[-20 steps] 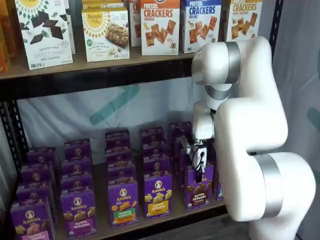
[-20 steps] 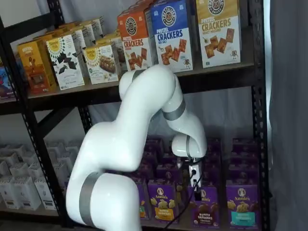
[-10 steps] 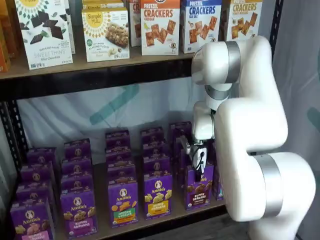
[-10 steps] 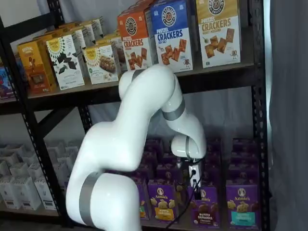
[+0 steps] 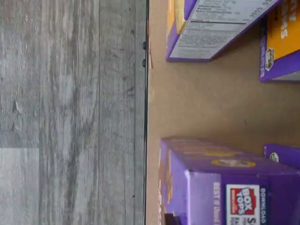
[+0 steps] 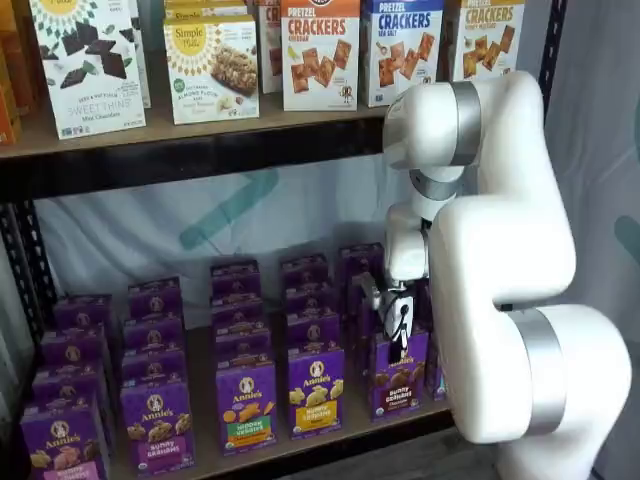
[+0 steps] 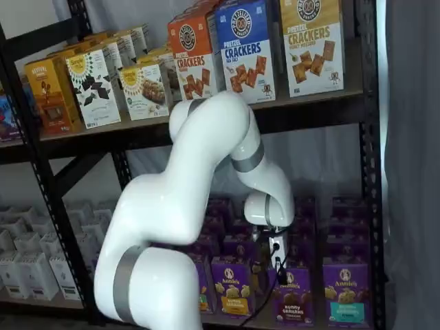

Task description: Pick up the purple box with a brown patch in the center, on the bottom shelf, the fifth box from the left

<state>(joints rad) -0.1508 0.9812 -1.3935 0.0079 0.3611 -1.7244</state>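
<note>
The purple box with dark brown bunny crackers stands at the front of the bottom shelf, slightly tilted; it also shows in the other shelf view. My gripper hangs straight down from the white arm, its black fingers closed on the box's top edge; it shows in both shelf views. In the wrist view the box's purple top with a Box Tops label is close, over the pale shelf board.
A purple carton with a yellow band stands just left of the box, and one with a teal band to its right. More purple cartons fill the rows behind. The black front rail borders grey wood flooring. Cracker boxes fill the upper shelf.
The gripper has not risen, and the purple box has not come up. The other cartons have not moved.
</note>
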